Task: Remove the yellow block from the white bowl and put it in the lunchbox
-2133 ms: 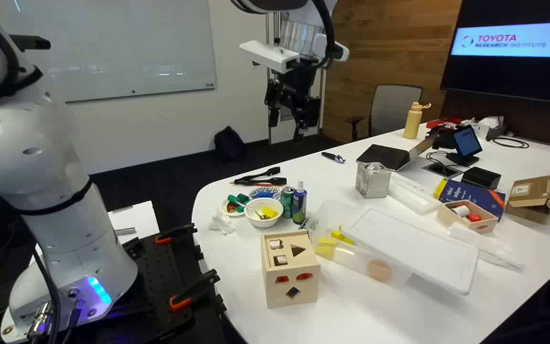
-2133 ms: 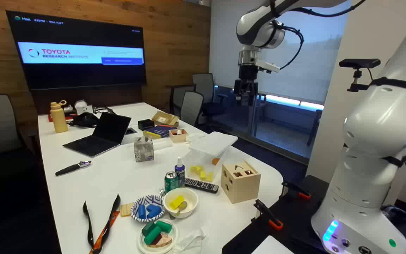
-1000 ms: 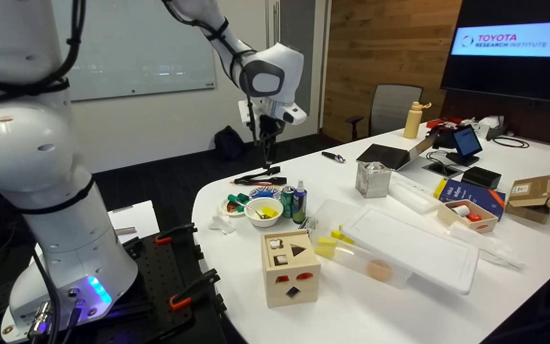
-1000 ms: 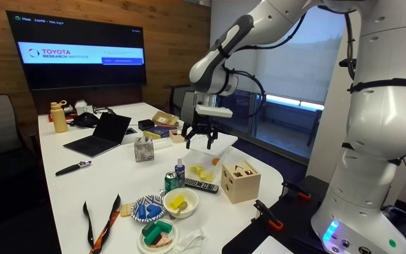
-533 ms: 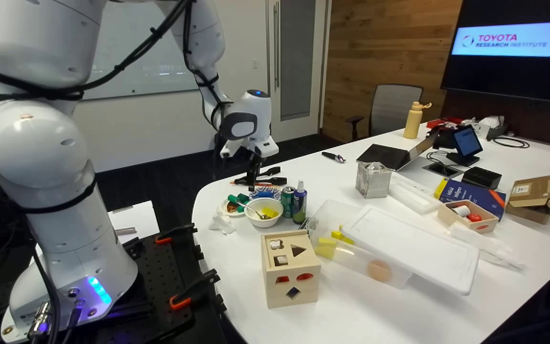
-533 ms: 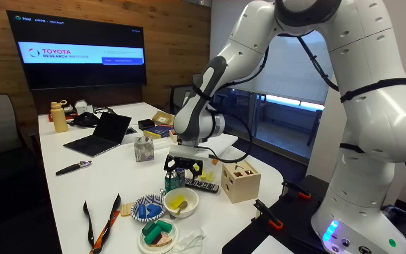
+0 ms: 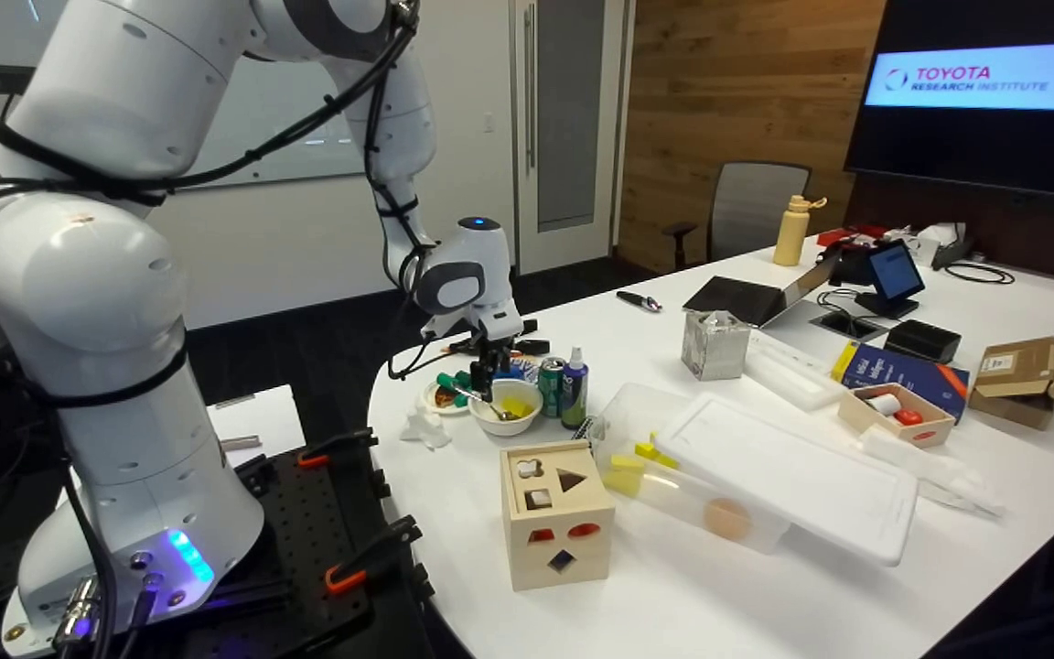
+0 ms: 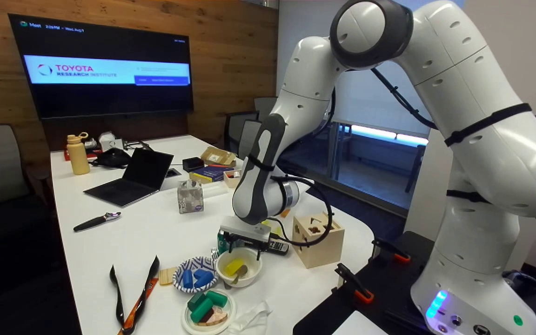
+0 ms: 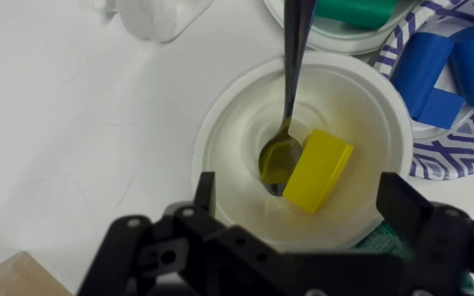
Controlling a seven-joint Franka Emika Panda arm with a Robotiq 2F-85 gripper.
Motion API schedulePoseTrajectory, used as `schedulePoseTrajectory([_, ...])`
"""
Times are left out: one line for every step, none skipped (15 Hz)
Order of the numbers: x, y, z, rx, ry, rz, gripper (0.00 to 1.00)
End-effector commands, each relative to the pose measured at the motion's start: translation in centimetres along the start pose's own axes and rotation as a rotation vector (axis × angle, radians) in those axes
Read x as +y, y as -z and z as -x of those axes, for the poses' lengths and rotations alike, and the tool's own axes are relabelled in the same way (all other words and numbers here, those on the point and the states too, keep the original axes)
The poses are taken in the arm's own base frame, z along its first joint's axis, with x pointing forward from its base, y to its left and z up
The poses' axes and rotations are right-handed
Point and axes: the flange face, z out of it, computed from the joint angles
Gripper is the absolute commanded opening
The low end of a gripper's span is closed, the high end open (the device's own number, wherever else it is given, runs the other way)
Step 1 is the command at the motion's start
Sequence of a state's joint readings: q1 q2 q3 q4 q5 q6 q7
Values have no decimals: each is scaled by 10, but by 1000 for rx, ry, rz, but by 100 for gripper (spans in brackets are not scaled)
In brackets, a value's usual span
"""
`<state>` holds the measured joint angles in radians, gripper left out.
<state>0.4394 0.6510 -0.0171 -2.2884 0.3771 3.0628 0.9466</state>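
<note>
Fingers (image 9: 401, 197) spread wide, nothing in them, yellow block (image 9: 318, 170) sitting in the white bowl (image 9: 235, 127) right beside a spoon (image 9: 290, 88)

Honestly the rim bugs me: in the wrist view my tips overlap opposite sides of it, so going straight down this wide could snag it and tip the bowl. Squeezing might grab the spoon too, and the block sits skewed, so it may twist. Later, the lid (image 7: 792, 471) over part of the clear lunchbox (image 7: 678, 499) could block my drop. The arm (image 8: 307, 74) is arched, elbow high, wrist over the bowl, pointing roughly down.

Block (image 9: 318, 170) in bowl (image 9: 237, 127) (beside spoon (image 9: 280, 160))
</note>
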Motion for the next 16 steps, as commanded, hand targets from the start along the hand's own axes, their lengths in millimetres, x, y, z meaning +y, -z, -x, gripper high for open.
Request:
schedulePoseTrajectory([-6,-16,-3,14,-31,-15,100])
schedulePoseTrajectory([-7,-20,-3,16,-29,-15,100])
schedulePoseTrajectory([-8,-24,-4,18,-27,-17,100])
schedulePoseTrajectory([-9,-28,-4,17,-27,-19,100])
schedulePoseTrajectory([-11,-32,-5,18,-25,-21,100])
schedulePoseTrajectory([-11,-35,-6,18,-24,-22,100])
schedulePoseTrajectory([-13,-39,-7,17,-24,-23,100])
schedulePoseTrajectory([-13,-42,-7,16,-24,-21,100])
schedulePoseTrajectory([-14,-45,-8,14,-23,-22,100])
schedulePoseTrajectory([-15,-47,-9,14,-24,-22,100])
schedulePoseTrajectory([-16,-49,-9,13,-25,-21,100])
schedulePoseTrajectory([-17,-52,-10,12,-26,-21,100])
schedulePoseTrajectory([-17,-54,-12,12,-26,-18,100])
schedulePoseTrajectory([-17,-55,-12,13,-27,-16,100])
schedulePoseTrajectory([-18,-56,-13,16,-28,-15,100])
schedulePoseTrajectory([-18,-57,-14,18,-29,-13,100])
